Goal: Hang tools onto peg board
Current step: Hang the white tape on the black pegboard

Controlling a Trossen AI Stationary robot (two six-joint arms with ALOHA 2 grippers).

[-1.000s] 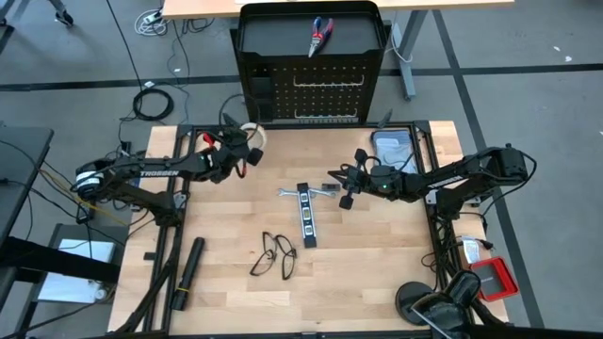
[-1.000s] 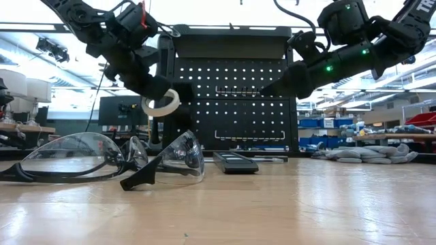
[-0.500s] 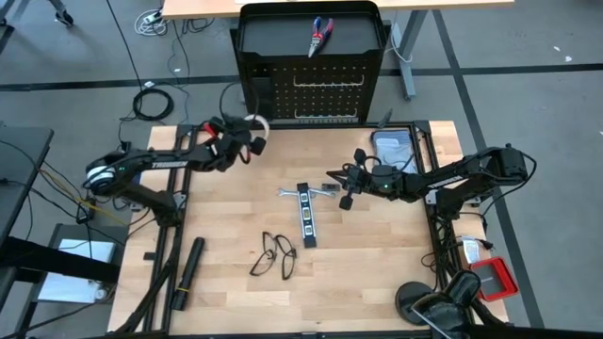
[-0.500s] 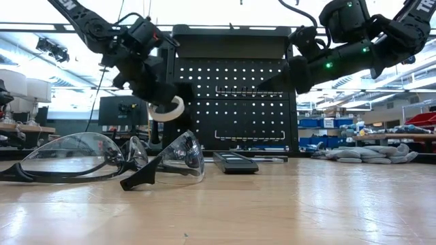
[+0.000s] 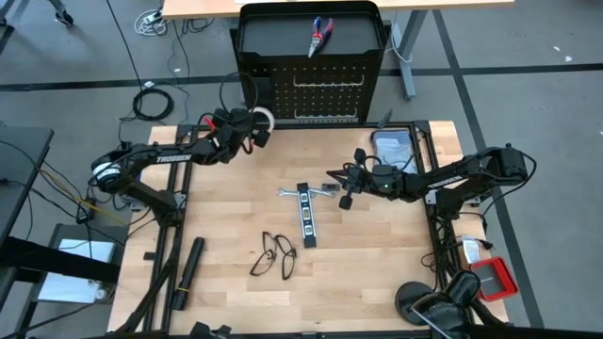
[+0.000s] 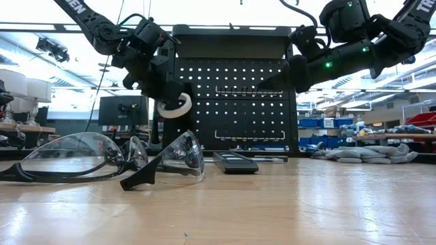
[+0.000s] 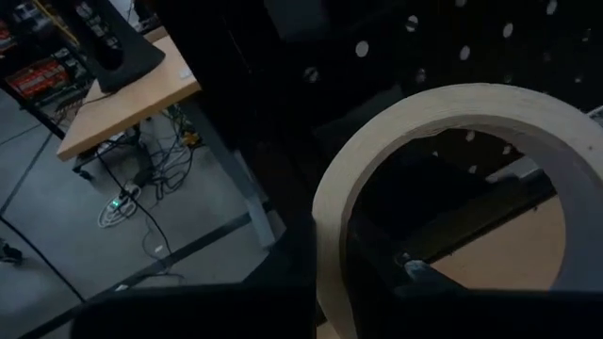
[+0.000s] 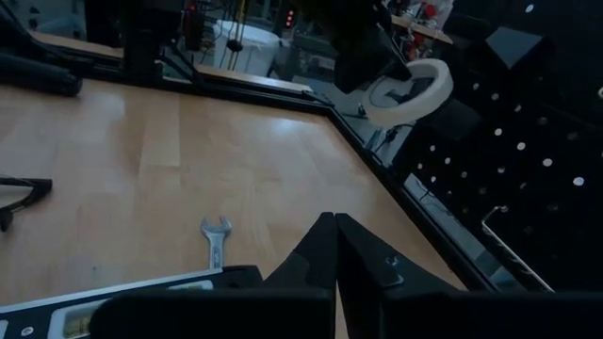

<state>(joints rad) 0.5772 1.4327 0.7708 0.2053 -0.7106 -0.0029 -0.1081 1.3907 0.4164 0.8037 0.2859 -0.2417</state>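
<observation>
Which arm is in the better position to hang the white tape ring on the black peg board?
The left. Its gripper already holds the white tape ring raised against the black perforated metal peg board. The right gripper is shut and empty above the table, over the small silver wrench.

Table (image 5: 377, 264) – glasses (image 5: 274, 254), wrench (image 5: 303, 192), strip (image 5: 305, 215)

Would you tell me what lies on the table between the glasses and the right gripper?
In the high view, the black strip and silver wrench lie between the glasses and the right gripper.

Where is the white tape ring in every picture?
High view: tape ring at the peg board's left foot, in the left claw.
Low view: left of centre, before the board.
Left wrist view: fills the right.
Right wrist view: upper right.
Shared landmark: the peg board.
</observation>
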